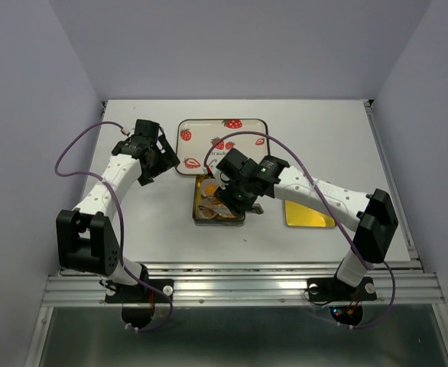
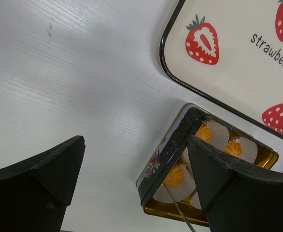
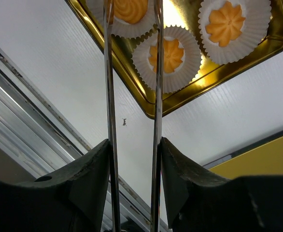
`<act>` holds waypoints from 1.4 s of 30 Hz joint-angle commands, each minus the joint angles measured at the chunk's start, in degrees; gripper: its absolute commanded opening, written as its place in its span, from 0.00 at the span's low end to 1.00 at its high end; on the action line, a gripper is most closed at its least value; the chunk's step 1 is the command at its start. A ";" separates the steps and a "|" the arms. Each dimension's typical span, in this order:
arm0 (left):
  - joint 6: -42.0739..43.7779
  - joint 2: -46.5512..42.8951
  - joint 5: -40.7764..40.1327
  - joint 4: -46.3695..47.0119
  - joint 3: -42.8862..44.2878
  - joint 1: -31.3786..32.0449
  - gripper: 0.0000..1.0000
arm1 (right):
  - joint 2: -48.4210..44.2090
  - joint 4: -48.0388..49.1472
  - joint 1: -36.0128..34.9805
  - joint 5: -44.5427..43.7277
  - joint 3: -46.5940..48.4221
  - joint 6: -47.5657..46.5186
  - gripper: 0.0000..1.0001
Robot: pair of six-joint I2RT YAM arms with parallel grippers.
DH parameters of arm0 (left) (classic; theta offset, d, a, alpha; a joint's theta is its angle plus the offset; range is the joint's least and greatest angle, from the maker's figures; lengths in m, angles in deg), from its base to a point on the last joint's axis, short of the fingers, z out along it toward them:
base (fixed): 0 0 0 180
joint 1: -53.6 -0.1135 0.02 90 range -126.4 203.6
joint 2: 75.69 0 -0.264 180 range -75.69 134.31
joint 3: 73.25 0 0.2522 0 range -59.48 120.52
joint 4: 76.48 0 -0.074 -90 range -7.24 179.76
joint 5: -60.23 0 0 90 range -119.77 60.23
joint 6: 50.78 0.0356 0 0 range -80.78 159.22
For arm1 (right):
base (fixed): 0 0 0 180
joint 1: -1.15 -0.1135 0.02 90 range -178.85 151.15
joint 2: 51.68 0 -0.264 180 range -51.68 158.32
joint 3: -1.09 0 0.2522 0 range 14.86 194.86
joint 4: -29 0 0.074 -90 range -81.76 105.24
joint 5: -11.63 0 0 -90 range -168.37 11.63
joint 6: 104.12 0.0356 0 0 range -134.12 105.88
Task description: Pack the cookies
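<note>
Tonging cookies (image 3: 225,22) into gold tin (image 3: 144,94).
Left jaws spread, empty, over tabletop (image 2: 59,72); right jaws clamped on metal tongs (image 3: 156,72) above cupped cookies in tin. Likely light, crumbly: pinch gently across scalloped edges.

A strawberry-printed tray (image 1: 222,141) lies at the bench's (image 1: 323,130) far edge, midway. Just nearer, a gold tin (image 3: 214,72) holds white paper cups (image 3: 142,63), with metal tongs (image 3: 156,58) over it. A yellow sheet (image 1: 308,214) lies to its right.
</note>
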 commanded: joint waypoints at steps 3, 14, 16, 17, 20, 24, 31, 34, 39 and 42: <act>0.17 -2.05 -0.83 0.55 0.11 0.33 0.99 | -0.20 2.69 -0.63 -2.99 2.40 0.71 0.47; 0.08 -1.96 0.14 -0.42 1.69 0.33 0.99 | -3.18 1.90 -0.63 -7.99 6.80 7.56 0.45; 0.17 -1.79 0.23 -0.77 1.87 0.33 0.99 | -4.15 1.55 -0.63 -9.31 7.24 9.40 0.45; 0.26 -1.52 0.23 -1.03 2.04 0.33 0.99 | -4.33 0.94 -0.63 -10.71 7.15 10.11 0.45; 0.35 -0.56 0.31 -1.47 3.00 0.33 0.99 | -5.90 0.76 -0.63 -14.66 4.62 14.22 0.44; 1.66 1.72 -0.03 -3.40 5.73 0.33 0.99 | -8.19 -0.20 3.66 -18.45 1.97 22.66 0.43; 3.42 5.07 -1.18 -5.16 9.77 0.42 0.99 | -10.92 -6.09 18.14 -21.10 -2.25 35.76 0.41; 3.68 5.86 -1.44 -5.51 11.09 0.33 0.99 | -12.85 -8.99 23.08 -21.18 -4.70 36.92 0.41; 4.04 7.70 -1.62 -6.13 13.47 0.42 0.99 | -16.72 -16.81 29.60 -21.62 -10.77 40.78 0.39; 4.21 8.32 -1.71 -5.96 14.34 0.42 0.99 | -19.61 -20.41 31.88 -22.07 -11.91 41.58 0.40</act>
